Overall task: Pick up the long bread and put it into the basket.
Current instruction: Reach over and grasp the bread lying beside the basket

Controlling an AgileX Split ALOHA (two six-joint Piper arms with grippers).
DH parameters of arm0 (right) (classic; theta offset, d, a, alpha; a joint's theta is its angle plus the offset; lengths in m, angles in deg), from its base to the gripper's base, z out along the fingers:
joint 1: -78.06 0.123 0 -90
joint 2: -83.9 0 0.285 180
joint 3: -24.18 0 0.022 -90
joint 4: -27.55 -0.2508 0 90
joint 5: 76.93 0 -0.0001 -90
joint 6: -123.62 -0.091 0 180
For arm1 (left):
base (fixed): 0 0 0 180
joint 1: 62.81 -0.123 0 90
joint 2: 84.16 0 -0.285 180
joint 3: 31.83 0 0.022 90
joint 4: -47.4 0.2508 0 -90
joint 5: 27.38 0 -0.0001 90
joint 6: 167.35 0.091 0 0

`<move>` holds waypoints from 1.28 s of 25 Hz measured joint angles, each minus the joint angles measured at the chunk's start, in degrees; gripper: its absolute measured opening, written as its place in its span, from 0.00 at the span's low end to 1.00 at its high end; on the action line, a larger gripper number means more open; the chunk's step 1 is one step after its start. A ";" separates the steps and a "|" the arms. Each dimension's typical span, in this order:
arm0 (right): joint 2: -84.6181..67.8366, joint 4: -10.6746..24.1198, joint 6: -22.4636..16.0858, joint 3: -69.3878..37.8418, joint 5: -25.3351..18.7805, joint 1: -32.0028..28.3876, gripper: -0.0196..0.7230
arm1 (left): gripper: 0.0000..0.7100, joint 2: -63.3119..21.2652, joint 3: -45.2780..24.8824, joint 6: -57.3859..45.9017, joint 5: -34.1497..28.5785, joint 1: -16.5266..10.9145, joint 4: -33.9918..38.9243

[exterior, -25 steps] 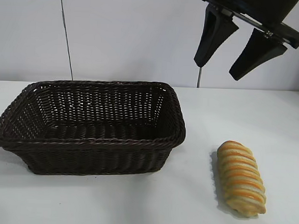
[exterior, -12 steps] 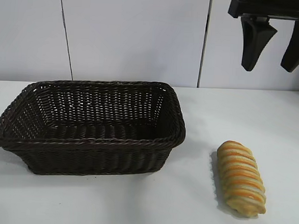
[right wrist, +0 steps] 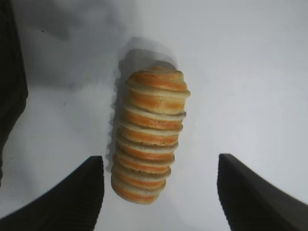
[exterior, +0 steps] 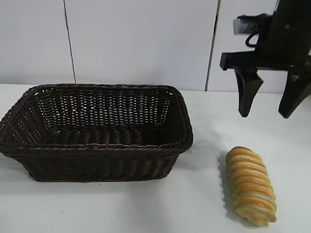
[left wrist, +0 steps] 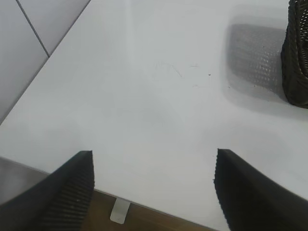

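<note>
Bench: basket sits empty on it. Right end effector has dropped from high up, now above long bread, jaws apart, nothing held, so grasp looks imminent. Left end effector parked, open.

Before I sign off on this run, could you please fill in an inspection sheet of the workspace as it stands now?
Surface: white table, bare apart from the job's things.
Job's things: long bread lying on the table right of the basket; basket holds nothing.
Clutter: nothing seen.
Grippers: right gripper open, pointing down, above and behind the bread, not touching it; left gripper open, over the table edge, holding nothing.
Cables: a dark cable loop on the right arm's wrist.
Surroundings: pale panelled wall behind the table.
</note>
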 joint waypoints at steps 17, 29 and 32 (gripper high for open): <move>0.35 0.66 -2.05 -3.91 10.49 0.00 0.65 | 0.72 0.00 0.00 0.00 0.00 0.00 0.00; 1.69 1.74 -2.18 -3.30 8.52 -0.11 0.12 | 0.72 0.00 0.00 0.00 0.00 0.00 0.00; -2.15 3.67 -1.76 -0.03 3.59 -0.11 0.12 | 0.72 0.00 0.00 0.00 0.00 0.00 0.00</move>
